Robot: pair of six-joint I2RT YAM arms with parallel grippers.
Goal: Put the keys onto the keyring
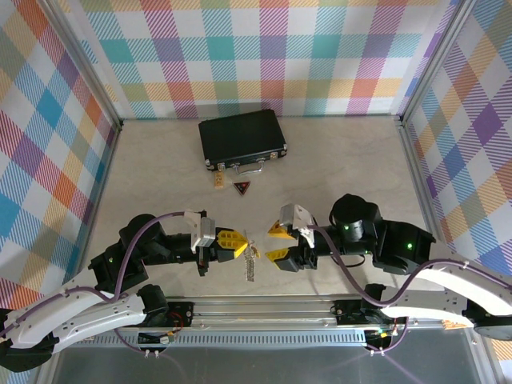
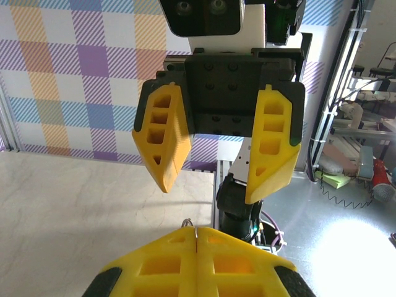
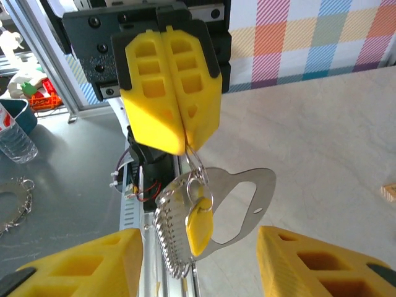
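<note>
My left gripper (image 1: 238,243) is shut on a thin wire ring, and the keyring (image 1: 250,262) hangs below it above the table's near edge. In the right wrist view the left gripper's fingers (image 3: 173,105) pinch that ring at the top. Under them dangle the toothed silvery keyring (image 3: 166,238), the small yellow-headed key (image 3: 198,228) on a little split ring, and a flat silver plate (image 3: 253,201). My right gripper (image 1: 279,243) stands open just right of the bundle, its fingers (image 3: 80,266) on either side and apart from it. The left wrist view has the left gripper (image 2: 197,234) shut on the wire.
A black case (image 1: 242,138) with a silver handle lies at the back centre. A dark triangular tag (image 1: 242,189) and a small tan piece (image 1: 218,182) lie in front of it. The metal rail (image 1: 264,308) runs along the near edge under both arms.
</note>
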